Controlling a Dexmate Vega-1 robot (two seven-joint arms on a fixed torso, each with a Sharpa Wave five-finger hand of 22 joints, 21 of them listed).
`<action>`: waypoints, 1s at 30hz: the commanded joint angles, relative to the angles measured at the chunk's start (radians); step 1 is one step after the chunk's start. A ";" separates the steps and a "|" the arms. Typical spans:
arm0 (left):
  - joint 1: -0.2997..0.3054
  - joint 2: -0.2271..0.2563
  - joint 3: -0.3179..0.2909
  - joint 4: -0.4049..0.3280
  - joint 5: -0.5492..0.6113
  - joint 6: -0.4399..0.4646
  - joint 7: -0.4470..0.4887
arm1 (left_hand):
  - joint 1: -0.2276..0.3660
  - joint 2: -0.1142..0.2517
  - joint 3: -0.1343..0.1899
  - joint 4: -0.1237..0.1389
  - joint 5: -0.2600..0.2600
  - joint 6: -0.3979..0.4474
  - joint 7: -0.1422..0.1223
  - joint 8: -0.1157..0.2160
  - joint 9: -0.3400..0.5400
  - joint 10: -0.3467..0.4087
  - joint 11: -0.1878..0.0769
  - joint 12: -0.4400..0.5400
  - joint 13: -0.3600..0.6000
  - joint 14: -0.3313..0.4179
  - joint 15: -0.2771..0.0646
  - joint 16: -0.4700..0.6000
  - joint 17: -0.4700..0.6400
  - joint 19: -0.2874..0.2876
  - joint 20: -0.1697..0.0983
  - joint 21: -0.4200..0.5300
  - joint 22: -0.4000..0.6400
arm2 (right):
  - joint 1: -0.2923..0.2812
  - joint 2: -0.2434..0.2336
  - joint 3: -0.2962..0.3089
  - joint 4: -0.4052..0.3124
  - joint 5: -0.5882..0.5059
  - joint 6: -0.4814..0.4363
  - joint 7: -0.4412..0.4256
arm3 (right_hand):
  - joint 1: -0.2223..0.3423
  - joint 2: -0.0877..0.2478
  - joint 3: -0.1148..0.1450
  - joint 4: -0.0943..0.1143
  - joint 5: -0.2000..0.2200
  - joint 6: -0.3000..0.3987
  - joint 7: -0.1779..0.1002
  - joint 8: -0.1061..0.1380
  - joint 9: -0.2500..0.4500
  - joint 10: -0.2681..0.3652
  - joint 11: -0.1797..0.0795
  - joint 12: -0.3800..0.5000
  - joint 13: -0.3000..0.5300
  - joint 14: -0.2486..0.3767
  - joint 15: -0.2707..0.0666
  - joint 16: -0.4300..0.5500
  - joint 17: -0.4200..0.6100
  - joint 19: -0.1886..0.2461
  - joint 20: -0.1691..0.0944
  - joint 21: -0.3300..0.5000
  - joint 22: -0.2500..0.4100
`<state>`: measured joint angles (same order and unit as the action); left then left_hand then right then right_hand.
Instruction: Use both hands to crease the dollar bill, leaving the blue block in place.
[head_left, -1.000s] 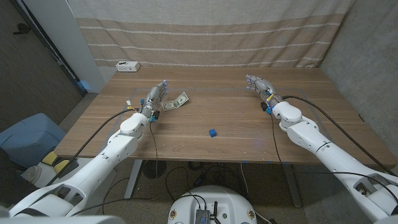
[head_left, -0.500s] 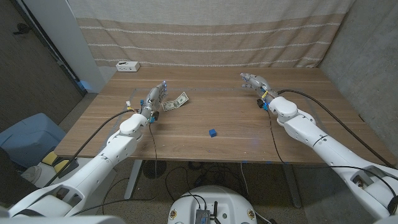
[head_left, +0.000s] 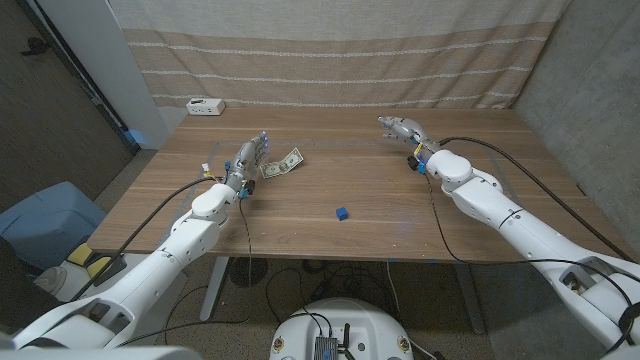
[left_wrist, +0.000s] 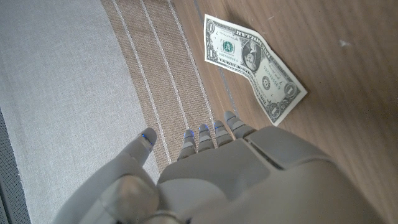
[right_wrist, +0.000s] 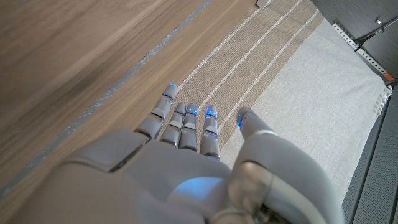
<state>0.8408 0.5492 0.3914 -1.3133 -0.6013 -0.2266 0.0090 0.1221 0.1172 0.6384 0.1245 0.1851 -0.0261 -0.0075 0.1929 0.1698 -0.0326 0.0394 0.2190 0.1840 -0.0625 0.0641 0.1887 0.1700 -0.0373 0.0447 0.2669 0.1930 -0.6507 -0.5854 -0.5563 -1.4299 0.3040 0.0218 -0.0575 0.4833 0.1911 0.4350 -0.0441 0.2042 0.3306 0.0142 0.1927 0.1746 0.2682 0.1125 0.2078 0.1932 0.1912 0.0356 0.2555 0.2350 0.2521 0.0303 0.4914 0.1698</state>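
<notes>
A dollar bill lies slightly buckled on the wooden table, toward the far left; the left wrist view shows the dollar bill just past my fingertips. My left hand is open right beside the bill, a little to its left, not touching it. The small blue block sits near the table's middle, toward the front, apart from both hands. My right hand hovers open over the far right part of the table, fingers extended and holding nothing.
A white box stands at the table's far left corner. A striped curtain hangs behind the table. A blue bin sits on the floor to the left.
My right hand has moved leftward and a bit farther back across the table. The left hand, bill and block stay where they were.
</notes>
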 joint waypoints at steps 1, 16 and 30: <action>0.013 0.005 -0.005 -0.009 -0.004 -0.002 0.001 | -0.007 0.012 -0.004 -0.002 -0.003 0.003 0.002 0.001 0.006 0.002 0.004 0.007 0.004 0.002 0.002 0.001 0.003 0.000 0.009 0.007 0.005 | 0.044 0.009 -0.038 0.008 -0.055 -0.020 0.028 | 0.004 0.005 0.009 0.000 0.007 0.009 -0.002 0.004 0.005 0.011 0.000 0.007 0.003 0.007 0.003 0.005 0.002 0.006 0.001 -0.005 0.001; 0.049 0.017 -0.018 -0.040 -0.014 -0.003 0.016 | -0.009 0.010 -0.007 -0.005 -0.003 0.006 0.001 -0.001 0.006 0.003 0.003 0.005 0.005 0.005 0.002 -0.001 0.004 0.001 0.009 0.006 0.005 | 0.080 0.025 -0.068 0.022 -0.090 -0.033 0.053 | 0.006 0.003 0.016 0.001 0.007 0.014 -0.003 0.002 0.006 0.016 -0.003 0.007 0.003 0.009 -0.001 0.008 0.004 0.008 0.001 -0.011 0.002; 0.066 0.025 -0.025 -0.057 -0.016 -0.011 0.019 | -0.010 0.008 -0.008 -0.008 -0.003 0.006 0.001 -0.004 0.006 0.004 0.006 0.003 0.005 0.006 0.002 -0.003 0.003 0.004 -0.001 0.006 0.005 | 0.100 0.032 -0.090 0.022 -0.129 -0.037 0.060 | 0.008 0.001 0.021 0.002 0.007 0.019 -0.004 0.001 0.006 0.020 -0.002 0.006 0.003 0.010 -0.001 0.011 0.007 0.012 0.002 -0.017 0.002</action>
<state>0.8915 0.5692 0.3728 -1.3562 -0.6139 -0.2273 0.0240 0.1222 0.1173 0.6339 0.1200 0.1851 -0.0262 -0.0075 0.1929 0.1698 -0.0327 0.0393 0.2190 0.1839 -0.0627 0.0640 0.1887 0.1699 -0.0374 0.0446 0.2669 0.1929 -0.5721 -0.5614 -0.6263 -1.4112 0.2076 -0.0110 -0.0066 0.4833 0.1911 0.4474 -0.0400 0.2042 0.3439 0.0118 0.1927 0.1795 0.2788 0.1126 0.2078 0.1930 0.1911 0.0356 0.2592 0.2396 0.2520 0.0304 0.4762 0.1701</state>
